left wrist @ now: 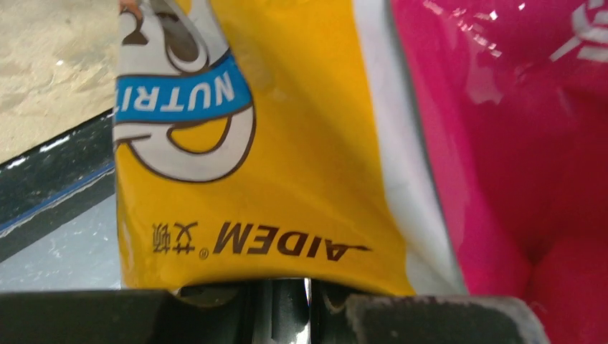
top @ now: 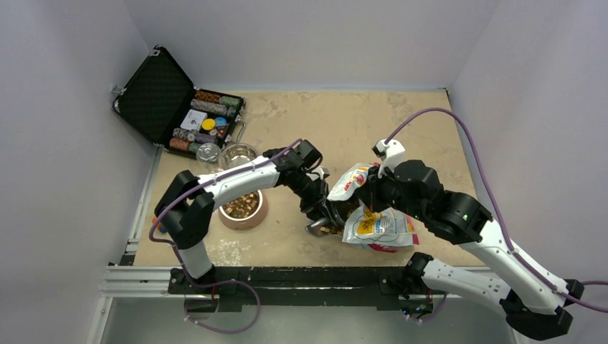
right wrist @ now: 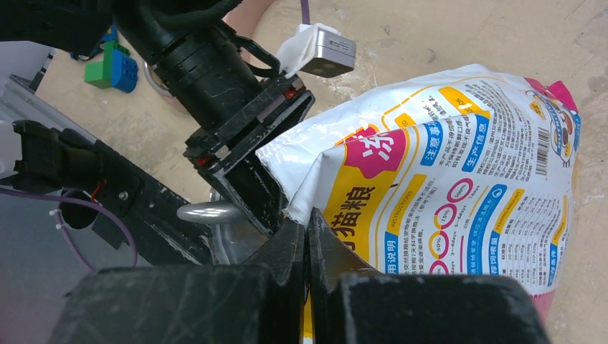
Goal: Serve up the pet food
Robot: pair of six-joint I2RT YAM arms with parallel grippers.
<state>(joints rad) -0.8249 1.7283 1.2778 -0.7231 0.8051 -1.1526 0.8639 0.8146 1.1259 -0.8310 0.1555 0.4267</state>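
The glossy white bag [top: 376, 226], printed red, yellow and blue, lies on the table with its mouth toward the left arm. It fills the left wrist view [left wrist: 301, 143] and shows in the right wrist view [right wrist: 459, 179]. My right gripper [right wrist: 308, 223] is shut on the bag's torn rim and holds it up [top: 367, 203]. My left gripper [top: 323, 217] is at the bag's mouth, shut on the handle of a metal scoop [right wrist: 209, 211], and is also seen from its own wrist [left wrist: 308, 297]. Brown kibble [top: 241, 206] lies in a tan bowl [top: 259, 213]. More brown pieces show in the bag's mouth [top: 348, 210].
An empty steel bowl [top: 238, 154] and a small can [top: 208, 153] stand behind the tan bowl. An open black case [top: 154, 97] with coloured chips is at the back left. Toy blocks [right wrist: 115, 67] lie by the left edge. A metal rail [top: 287, 276] runs along the near edge.
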